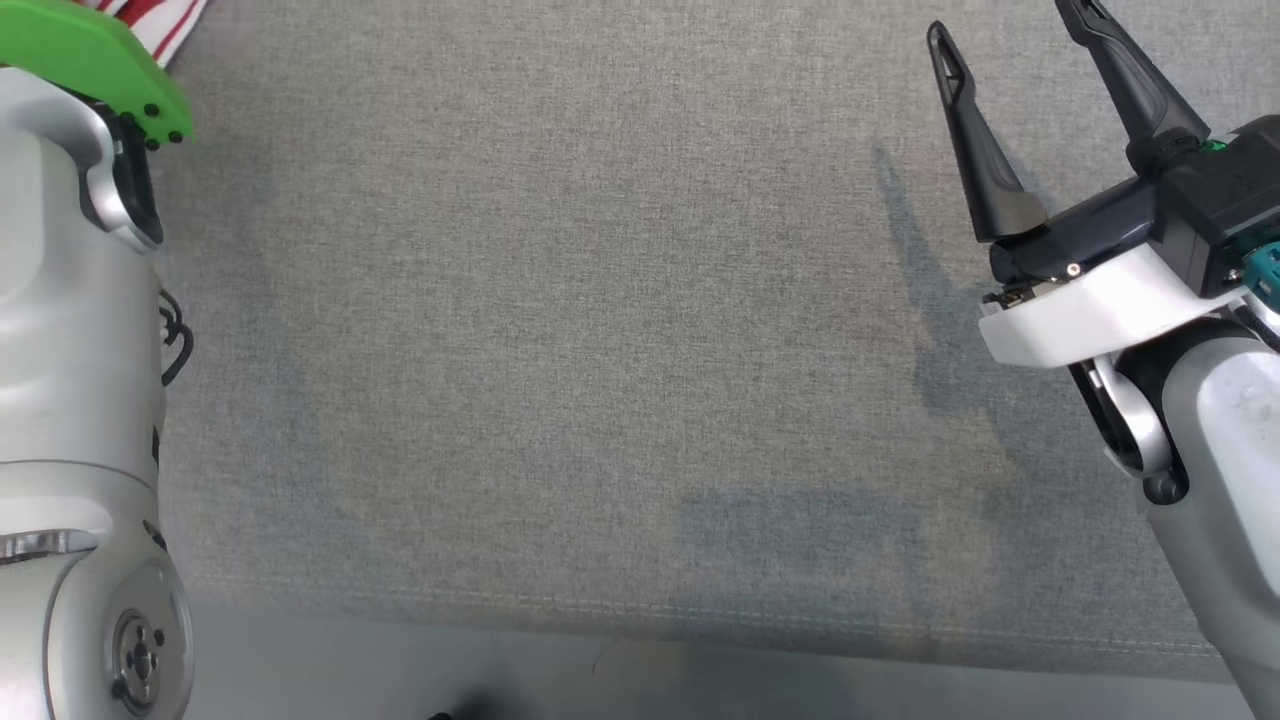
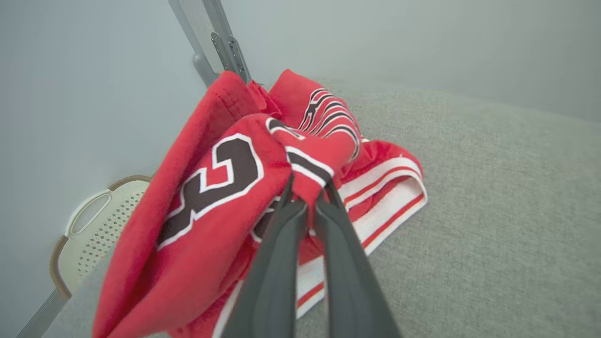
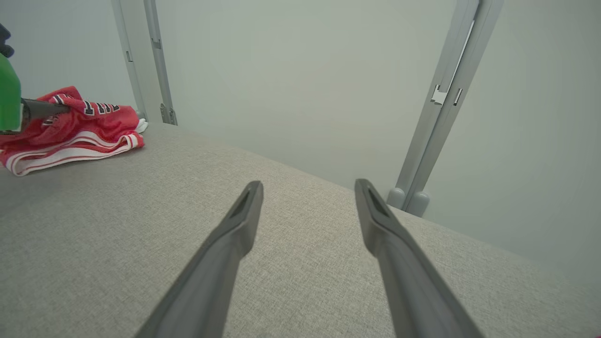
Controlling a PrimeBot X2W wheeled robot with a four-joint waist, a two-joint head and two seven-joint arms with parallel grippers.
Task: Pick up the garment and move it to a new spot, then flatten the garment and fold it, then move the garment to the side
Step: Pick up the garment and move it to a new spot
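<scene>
The left hand (image 2: 309, 188) has its fingers pressed together on a small pinch of the red jersey (image 2: 211, 188), just beside the dark number print. The jersey lies crumpled at the far left corner of the grey tabletop (image 2: 493, 211), with its striped hem folded over on itself.

The bite looks thin, so the cloth could slip out as the arm lifts. If only one layer is caught, the rest may unroll and drag. The heap sits near the edge, above a pale basket (image 2: 94, 225), so a loose part could slide off. A metal post (image 2: 220, 42) stands close behind and might snag it. The right hand (image 1: 1008, 22) hovers well apart with its fingers spread and nothing between them, too far away to help.
</scene>
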